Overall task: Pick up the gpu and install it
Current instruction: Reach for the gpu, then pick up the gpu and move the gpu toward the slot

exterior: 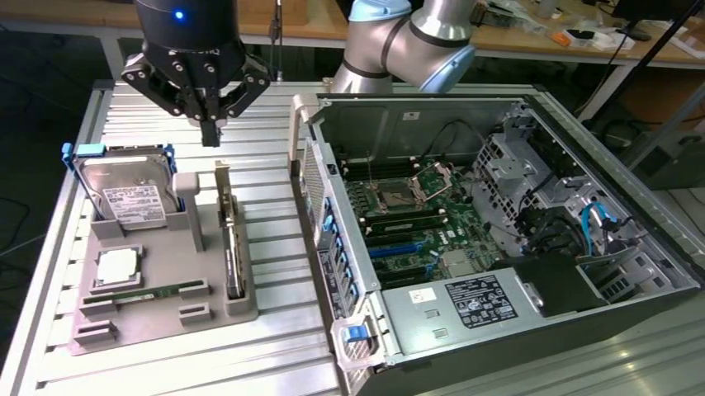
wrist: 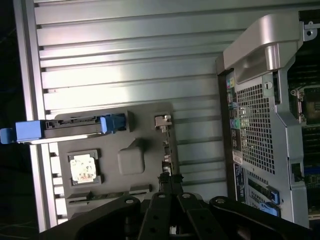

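Observation:
The gpu [exterior: 229,243] stands on its edge in a slot of the grey parts holder [exterior: 165,318], at the exterior view's left. In the wrist view the gpu [wrist: 165,142] appears edge-on, with its silver bracket at the far end. My gripper [exterior: 211,132] hangs above the holder's back end, a little behind and above the gpu's bracket end. Its fingers are shut together with nothing between them. The wrist view has the shut gripper [wrist: 170,181] just over the gpu's top edge, apart from it.
An open computer case [exterior: 650,206] lies at the exterior view's right, its motherboard [exterior: 402,219] exposed. The holder also carries a silver hard drive [exterior: 130,198], a processor [exterior: 117,268] and a memory stick [exterior: 154,292]. All rest on a ribbed metal table [exterior: 264,355].

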Motion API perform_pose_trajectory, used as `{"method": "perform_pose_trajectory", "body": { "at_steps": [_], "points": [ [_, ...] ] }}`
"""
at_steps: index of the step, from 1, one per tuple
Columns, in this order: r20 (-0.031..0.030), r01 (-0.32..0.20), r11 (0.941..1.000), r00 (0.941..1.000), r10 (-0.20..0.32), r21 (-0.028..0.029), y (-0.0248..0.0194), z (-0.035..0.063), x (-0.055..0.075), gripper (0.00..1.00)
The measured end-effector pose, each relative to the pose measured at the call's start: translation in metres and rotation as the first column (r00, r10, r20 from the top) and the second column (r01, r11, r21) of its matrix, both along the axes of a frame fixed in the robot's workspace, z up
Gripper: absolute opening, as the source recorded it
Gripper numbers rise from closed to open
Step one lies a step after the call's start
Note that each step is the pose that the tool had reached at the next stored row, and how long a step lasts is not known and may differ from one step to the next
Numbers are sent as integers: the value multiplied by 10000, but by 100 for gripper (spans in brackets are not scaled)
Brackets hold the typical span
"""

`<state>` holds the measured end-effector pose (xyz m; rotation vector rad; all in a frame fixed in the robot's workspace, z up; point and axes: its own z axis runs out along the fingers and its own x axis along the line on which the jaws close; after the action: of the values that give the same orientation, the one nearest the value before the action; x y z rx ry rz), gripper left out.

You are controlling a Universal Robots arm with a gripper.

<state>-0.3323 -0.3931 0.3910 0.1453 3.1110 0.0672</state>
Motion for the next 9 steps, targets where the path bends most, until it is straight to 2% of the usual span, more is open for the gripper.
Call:
{"method": "perform_pose_trajectory", "body": {
  "at_steps": [9],
  "points": [
    [0, -3, 10000, 10000, 3, 0, 0, 0, -5, 11]
  ]
}}
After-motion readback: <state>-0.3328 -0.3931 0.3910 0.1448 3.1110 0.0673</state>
